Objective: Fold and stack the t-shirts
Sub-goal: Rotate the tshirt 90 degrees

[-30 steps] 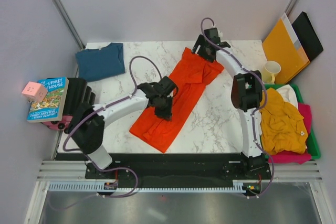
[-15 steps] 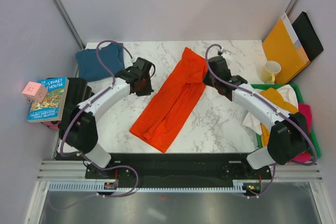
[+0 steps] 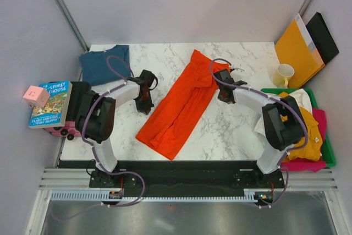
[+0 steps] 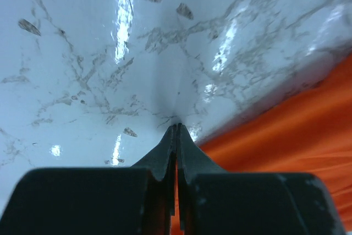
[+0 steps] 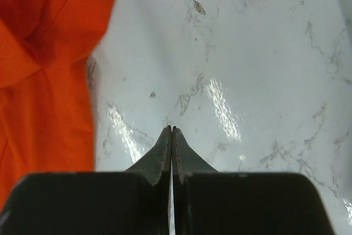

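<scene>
Marble tabletop (image 3: 231,130) carried the orange shirt (image 3: 181,108) as a long slanted strip, folded lengthwise. Both arms had just pulled off it. The left claw (image 4: 176,130) and right claw (image 5: 171,133) were clenched on nothing, tips low over bare marble just beside its edges. To me the lengthwise fold looked finished, with the crosswise fold still to do, then stacking with the teal shirt (image 3: 104,64).

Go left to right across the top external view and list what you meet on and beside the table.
book → dark teal t-shirt → left gripper → orange-red t-shirt → right gripper → mug
</scene>
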